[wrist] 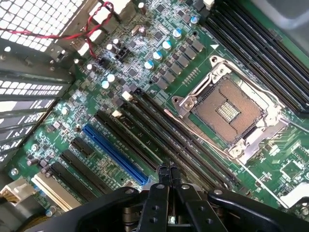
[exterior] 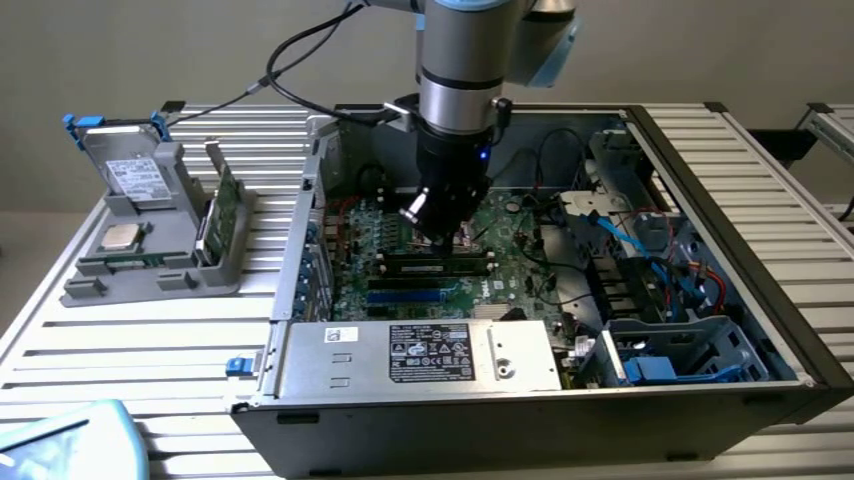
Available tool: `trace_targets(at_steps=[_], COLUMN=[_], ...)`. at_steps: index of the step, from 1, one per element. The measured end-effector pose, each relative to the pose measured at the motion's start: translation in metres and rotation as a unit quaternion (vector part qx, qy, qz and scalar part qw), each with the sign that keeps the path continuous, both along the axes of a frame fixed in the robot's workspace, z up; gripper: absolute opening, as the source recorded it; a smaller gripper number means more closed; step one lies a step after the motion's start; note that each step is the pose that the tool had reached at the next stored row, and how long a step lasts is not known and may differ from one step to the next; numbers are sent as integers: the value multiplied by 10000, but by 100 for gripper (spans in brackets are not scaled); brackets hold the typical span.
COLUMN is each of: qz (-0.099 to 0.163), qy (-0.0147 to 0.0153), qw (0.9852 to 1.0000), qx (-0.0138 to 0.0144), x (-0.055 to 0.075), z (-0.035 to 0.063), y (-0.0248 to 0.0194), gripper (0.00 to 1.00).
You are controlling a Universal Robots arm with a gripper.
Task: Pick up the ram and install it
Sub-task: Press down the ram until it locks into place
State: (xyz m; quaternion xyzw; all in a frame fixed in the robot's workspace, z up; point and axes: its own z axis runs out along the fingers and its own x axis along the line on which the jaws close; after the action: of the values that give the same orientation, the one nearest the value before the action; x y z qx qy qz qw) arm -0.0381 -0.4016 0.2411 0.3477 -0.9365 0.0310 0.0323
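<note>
Motherboard (wrist: 145, 82) was glossy green board; CPU socket frame (wrist: 231, 113) shiny metal; gripper (wrist: 168, 175) matt black; case (exterior: 534, 425) dull grey metal.

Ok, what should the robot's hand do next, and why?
Probably press gently straight down. The gripper is shut with nothing in it, just above the ram, which seems to sit on the motherboard already. I cannot tell whether it has gone all the way in, so a careful push looks right.

Case (exterior: 747, 200) stands open on top, so there's free entry from above. Cables (exterior: 641, 235) crowd the board (exterior: 514, 225) at three o'clock, PSU (exterior: 427, 355) blocks six, case wall (exterior: 300, 250) bars nine.
</note>
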Motion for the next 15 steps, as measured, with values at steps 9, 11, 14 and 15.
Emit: trace_targets(at_steps=[9, 11, 14, 15], qz=[-671, -821, -1046, -1120], qy=[-52, -63, -80, -86], qw=[9977, 9966, 9945, 9937], qx=[0, 0, 0, 0], x=[0, 0, 0, 0], z=[-7, -9, -11, -12], y=[0, 0, 0, 0], gripper=[11, 11, 11, 11])
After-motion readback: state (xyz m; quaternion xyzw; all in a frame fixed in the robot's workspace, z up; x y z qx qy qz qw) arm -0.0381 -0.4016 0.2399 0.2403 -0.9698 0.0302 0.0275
